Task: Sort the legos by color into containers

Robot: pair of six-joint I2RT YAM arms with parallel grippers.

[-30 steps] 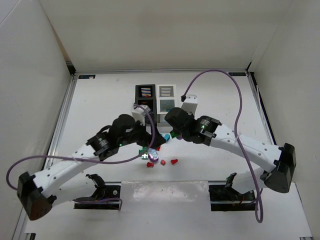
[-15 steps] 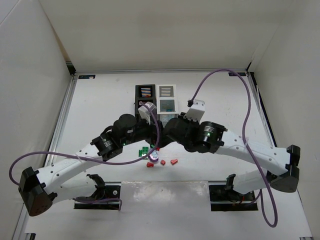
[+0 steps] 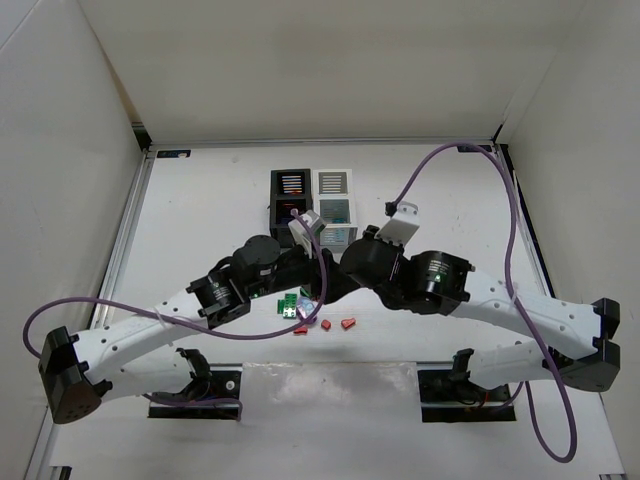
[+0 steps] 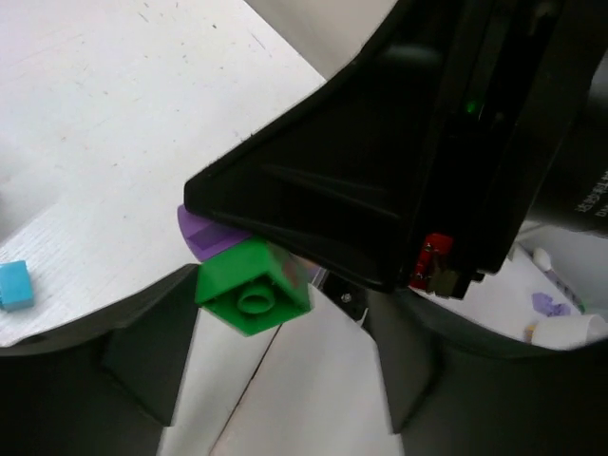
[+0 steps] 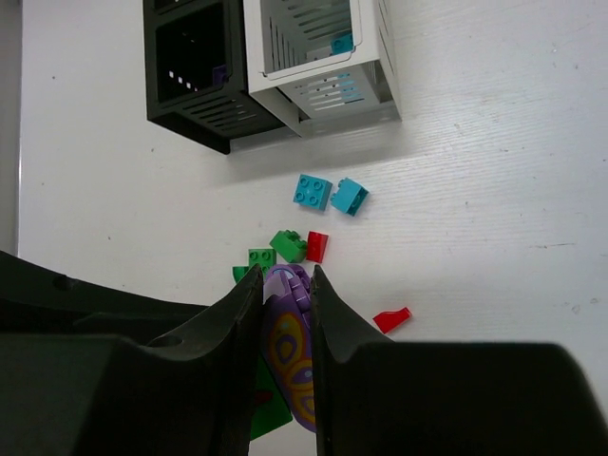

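Step in hand: the right fingers (image 5: pixel 318 290) are closed tight on a purple piece (image 5: pixel 288 347) held in the air, well above the desk (image 5: pixel 494 142).
Left fingers (image 4: pixel 147 347): spread wide, gripping nothing. A green brick (image 4: pixel 252 285) sits in the gap between them, touching neither as far as the left wrist view shows.
Containers: the black bin (image 5: pixel 190 119) and the white bin (image 5: pixel 328 95) stand touching, at 12 o'clock from the pile, black on the 9 o'clock side.
Done: one teal piece (image 5: pixel 342 43) lies in the white bin. A small purple speck (image 5: pixel 219 74) shows in the black bin and is probably a sorted piece.
Left to do: two teal bricks (image 5: pixel 312 190), several green bricks (image 5: pixel 288 245) and four red pieces (image 5: pixel 317 246) lie loose. By this count the task is in its early part.
Hidden: the right gripper fills about a third of the left wrist view. In the top view both wrists cover the pile.
Unclear: most bin compartments are out of sight.
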